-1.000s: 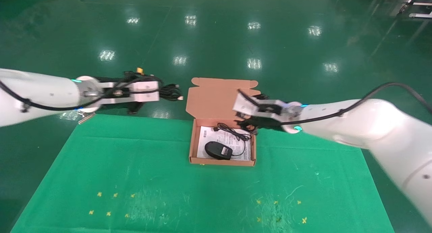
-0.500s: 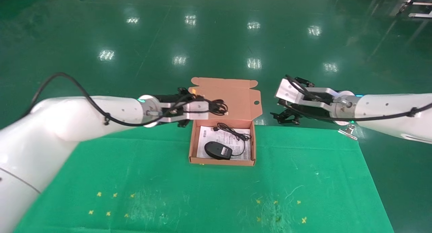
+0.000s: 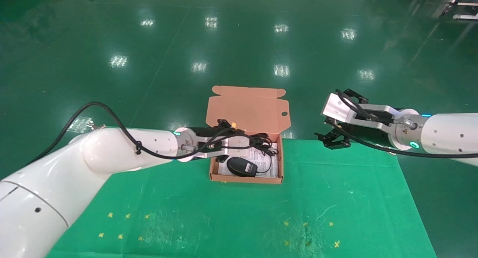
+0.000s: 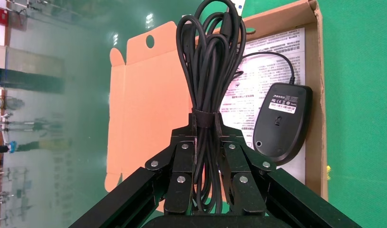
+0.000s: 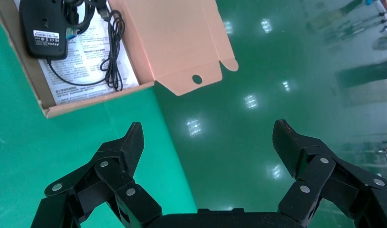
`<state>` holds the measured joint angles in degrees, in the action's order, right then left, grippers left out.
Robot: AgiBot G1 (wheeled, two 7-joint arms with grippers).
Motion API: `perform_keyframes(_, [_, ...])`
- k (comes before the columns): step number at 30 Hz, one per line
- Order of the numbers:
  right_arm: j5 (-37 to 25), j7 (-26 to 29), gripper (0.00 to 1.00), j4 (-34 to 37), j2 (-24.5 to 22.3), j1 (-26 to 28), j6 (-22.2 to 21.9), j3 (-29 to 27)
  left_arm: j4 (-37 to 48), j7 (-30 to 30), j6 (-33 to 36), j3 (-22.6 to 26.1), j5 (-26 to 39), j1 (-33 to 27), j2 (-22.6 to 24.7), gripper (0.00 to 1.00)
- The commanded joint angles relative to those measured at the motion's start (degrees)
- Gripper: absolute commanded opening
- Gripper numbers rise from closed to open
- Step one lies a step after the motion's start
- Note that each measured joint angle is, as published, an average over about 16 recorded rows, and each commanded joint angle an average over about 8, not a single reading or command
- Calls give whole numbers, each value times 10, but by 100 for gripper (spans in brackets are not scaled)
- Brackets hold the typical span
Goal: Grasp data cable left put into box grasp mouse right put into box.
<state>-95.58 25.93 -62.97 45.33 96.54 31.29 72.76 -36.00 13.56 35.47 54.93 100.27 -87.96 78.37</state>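
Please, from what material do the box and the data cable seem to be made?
The box looks like matte orange-brown cardboard: thin folded walls and a die-cut lid flap with a round hole. The data cable, held by the left gripper over the box, appears to have a smooth black rubber or plastic jacket with a dull sheen.

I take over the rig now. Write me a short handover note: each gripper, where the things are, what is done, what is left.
Left gripper: shut on the data cable, above the box.
Right gripper: open, empty, off the box's right side, at the table's far edge.
Mouse: in the box, upside down on the white sheet, cord beside it.
Done: mouse is boxed.
Left: lower and release the cable into the box.
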Motion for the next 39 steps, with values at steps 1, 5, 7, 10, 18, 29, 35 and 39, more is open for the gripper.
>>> perform_keyframes(1, [-12, 18, 100, -12, -6, 0, -1, 3, 1, 6, -4, 10, -16, 0, 0, 0])
perform_keyframes(5, [-31, 45, 100, -35, -13, 0, -2, 6, 7, 15, -14, 31, -39, -4, 1, 18])
perform_keyframes(7, [-36, 52, 100, -42, -15, 0, -3, 6, 9, 17, -17, 37, -45, -6, 1, 43])
perform_keyframes(10, [-45, 62, 100, -54, -19, 0, -3, 8, 12, 21, -23, 48, -57, -8, 1, 81])
perform_keyframes(18, [-51, 67, 100, -63, -22, 0, -5, 9, 15, 22, -27, 57, -67, -10, 2, 100])
perform_keyframes(29, [-48, 62, 100, -56, -20, 4, -8, 5, 2, 19, -27, 50, -63, -12, -8, 100])
perform_keyframes(35, [-76, 36, 100, -68, -21, 37, -16, -2, 3, 8, -72, 37, -70, -53, -12, 100])
perform_keyframes(39, [-99, 16, 100, -82, -18, 60, -11, -1, 14, 5, -107, 28, -71, -79, -10, 100])
